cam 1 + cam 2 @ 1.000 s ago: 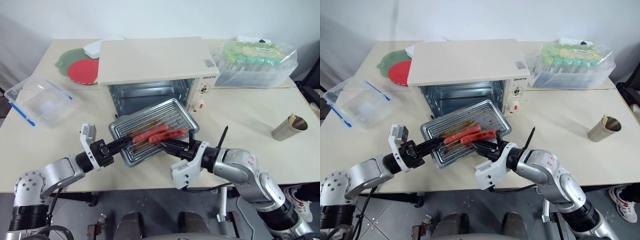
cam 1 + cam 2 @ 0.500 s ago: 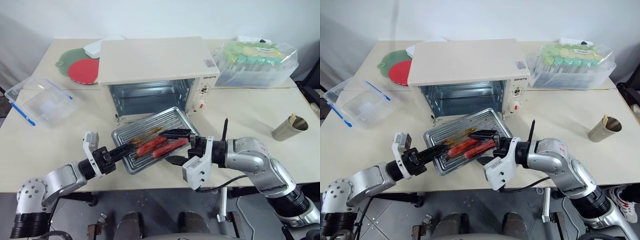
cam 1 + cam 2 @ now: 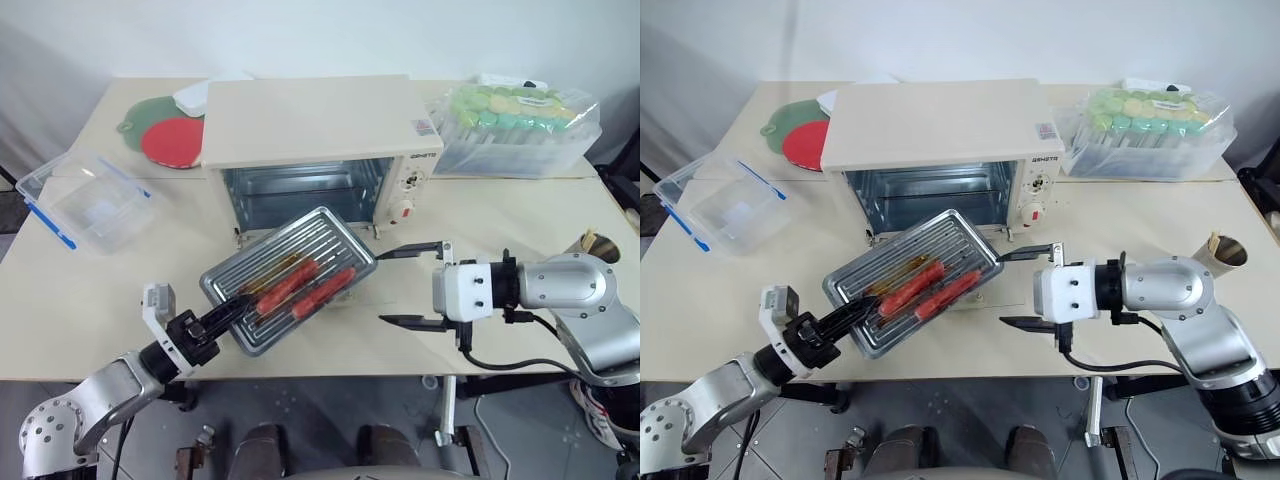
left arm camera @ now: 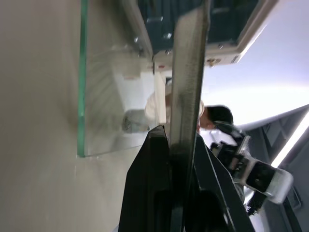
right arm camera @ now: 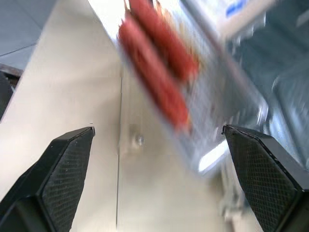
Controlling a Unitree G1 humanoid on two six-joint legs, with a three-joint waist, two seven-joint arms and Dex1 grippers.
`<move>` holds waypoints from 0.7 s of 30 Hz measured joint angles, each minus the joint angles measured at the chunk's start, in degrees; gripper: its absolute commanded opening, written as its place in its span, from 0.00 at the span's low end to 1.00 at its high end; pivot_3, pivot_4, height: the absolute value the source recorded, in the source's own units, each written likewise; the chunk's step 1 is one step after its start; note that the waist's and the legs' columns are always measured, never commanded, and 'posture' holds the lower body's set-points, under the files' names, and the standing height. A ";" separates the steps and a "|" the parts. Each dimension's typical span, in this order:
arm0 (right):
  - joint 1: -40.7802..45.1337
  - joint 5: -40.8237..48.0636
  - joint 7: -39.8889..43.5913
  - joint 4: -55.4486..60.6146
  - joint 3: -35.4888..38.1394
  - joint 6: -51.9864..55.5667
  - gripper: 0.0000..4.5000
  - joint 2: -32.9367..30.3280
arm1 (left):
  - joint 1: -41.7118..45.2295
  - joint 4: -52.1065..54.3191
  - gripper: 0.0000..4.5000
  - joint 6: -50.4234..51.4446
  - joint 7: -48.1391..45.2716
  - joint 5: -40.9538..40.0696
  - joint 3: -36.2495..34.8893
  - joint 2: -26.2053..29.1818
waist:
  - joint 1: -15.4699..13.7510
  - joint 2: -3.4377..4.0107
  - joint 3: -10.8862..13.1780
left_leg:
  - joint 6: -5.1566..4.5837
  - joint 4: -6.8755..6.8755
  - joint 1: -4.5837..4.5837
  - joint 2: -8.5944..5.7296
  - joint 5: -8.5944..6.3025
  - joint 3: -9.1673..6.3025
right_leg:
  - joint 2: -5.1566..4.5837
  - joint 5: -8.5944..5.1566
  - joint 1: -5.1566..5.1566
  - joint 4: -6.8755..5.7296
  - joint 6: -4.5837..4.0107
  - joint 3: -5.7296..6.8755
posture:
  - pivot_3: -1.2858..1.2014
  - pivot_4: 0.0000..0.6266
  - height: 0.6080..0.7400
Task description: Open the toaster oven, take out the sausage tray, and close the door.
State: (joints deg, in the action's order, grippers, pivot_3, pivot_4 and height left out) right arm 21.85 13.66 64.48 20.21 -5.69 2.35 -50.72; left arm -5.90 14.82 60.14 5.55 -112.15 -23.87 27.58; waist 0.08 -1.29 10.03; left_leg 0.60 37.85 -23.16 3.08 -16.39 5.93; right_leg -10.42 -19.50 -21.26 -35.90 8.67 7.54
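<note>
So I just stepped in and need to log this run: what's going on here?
The robot's left gripper is shut on the near edge of the shallow silver metal tray with red sausages, holding it out in front of the cream-white toaster oven. The oven's glass door lies folded down. The right gripper hangs beside the tray with its jaws wide open, touching nothing. The door is not yet closed.

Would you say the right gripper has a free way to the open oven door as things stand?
Probably yes: the tray, held by the left gripper, hangs over only part of the door, and the open right gripper stands beside it.
</note>
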 measured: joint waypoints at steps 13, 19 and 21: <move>-0.28 -1.83 4.96 -26.65 -0.75 -8.78 0.00 5.59 | -19.68 13.33 0.00 -9.26 -3.94 0.01 -5.99 -4.07 | 0.07 0.06 0.04 | -0.08 0.17 0.03 0.00 -0.08 0.21 | -0.01 -0.01 0.14 0.26 -0.02 0.01 | 0.52 0.24 1.00; 1.70 -3.71 6.39 -34.20 -3.07 -12.88 0.00 9.64 | -28.60 19.69 0.00 -16.37 -5.45 -0.01 -6.64 -5.76 | 0.09 0.18 0.10 | -0.08 0.16 0.02 0.00 -0.08 0.24 | -0.01 -0.01 0.16 0.31 -0.03 0.02 | 0.52 0.24 1.00; 2.00 -4.17 6.83 -35.55 -3.40 -13.88 0.00 10.49 | -32.44 21.71 0.00 -18.43 -5.92 -0.02 -6.55 -6.70 | 0.09 0.23 0.14 | -0.08 0.17 0.02 -0.01 -0.09 0.25 | -0.01 -0.01 0.15 0.33 -0.03 0.01 | 0.52 0.24 1.00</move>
State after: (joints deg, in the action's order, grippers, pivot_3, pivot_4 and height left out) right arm 23.85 9.49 71.32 -15.34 -9.09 -11.53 -40.22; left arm -38.34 36.53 41.71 -0.37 -112.16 -30.42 20.87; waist 0.17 -1.06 10.16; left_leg 0.51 38.01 -23.14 3.08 -16.48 6.18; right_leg -10.43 -19.51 -21.11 -35.57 8.63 7.55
